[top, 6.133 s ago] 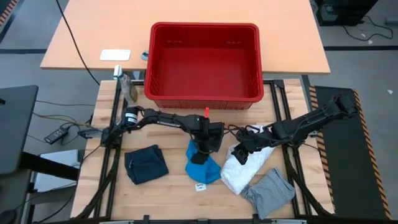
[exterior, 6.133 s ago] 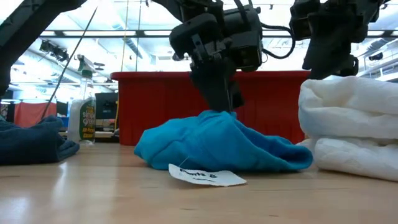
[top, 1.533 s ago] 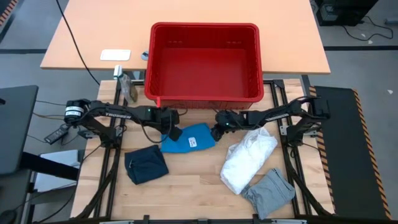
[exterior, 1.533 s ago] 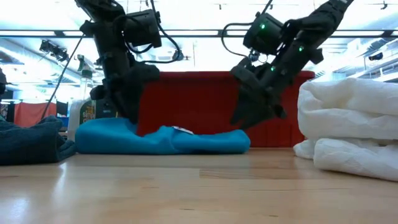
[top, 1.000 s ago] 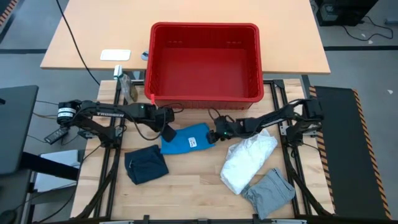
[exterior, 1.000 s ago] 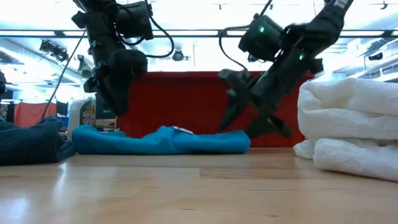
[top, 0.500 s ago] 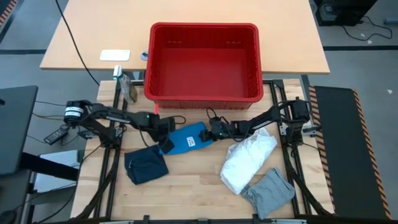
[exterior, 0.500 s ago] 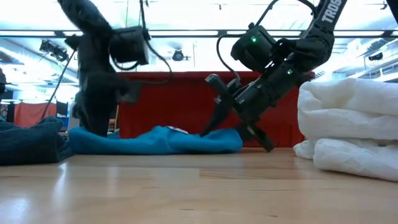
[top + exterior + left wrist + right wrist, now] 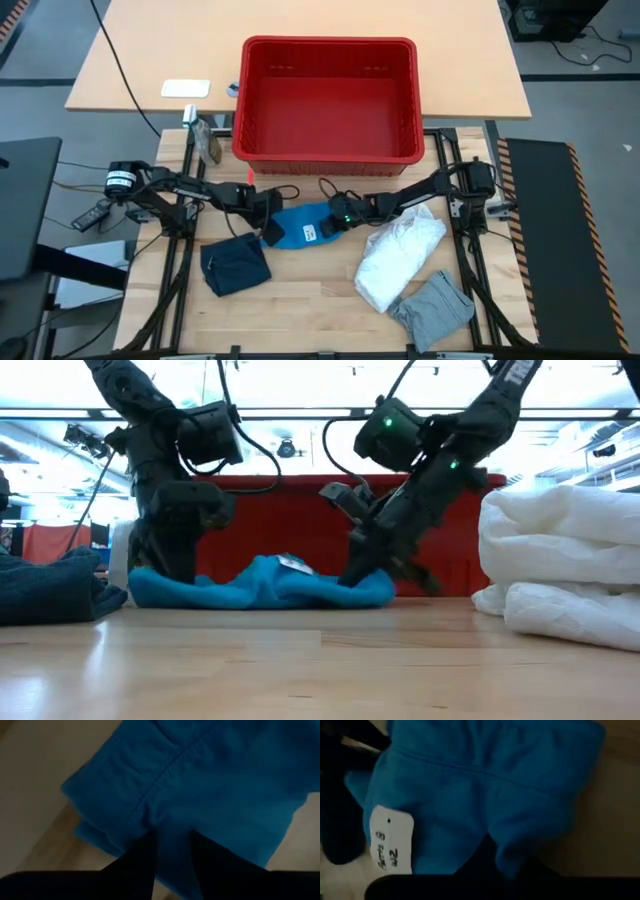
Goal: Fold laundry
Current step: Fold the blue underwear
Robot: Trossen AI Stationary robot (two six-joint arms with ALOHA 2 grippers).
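- Wooden table (image 9: 300, 300) was the biggest thing in shot, with both arms reaching in low over the middle of it.
- Red basket (image 9: 328, 95) sat just beyond both grippers, at the table's far edge, nothing in it as far as I could see.
- White crinkly piece (image 9: 398, 255) lay bunched up right beside the right gripper, on its outer side and a bit nearer the front edge.
- Grey piece (image 9: 432, 308) was further out the same way, touching the white one's front end, well clear of either gripper.
- Dark navy piece (image 9: 234, 263) sat just in front of the left gripper, folded into a rough square.
- Blue cloth (image 9: 305, 226) was stretched out flat between the two grippers, a white tag (image 9: 392, 839) with handwriting lying on top of it.
- Left gripper (image 9: 268, 231) was down on the blue cloth's left end, fingers (image 9: 144, 862) part open with no fold of the cloth pinched between them.
- Right gripper (image 9: 335, 222) was down on the other end, jaws squeezed tight together with the cloth's edge bunched up around the tips; the tag was close beside it.
- Spray bottle (image 9: 122, 550) stood way off past the left gripper, by the basket's corner.
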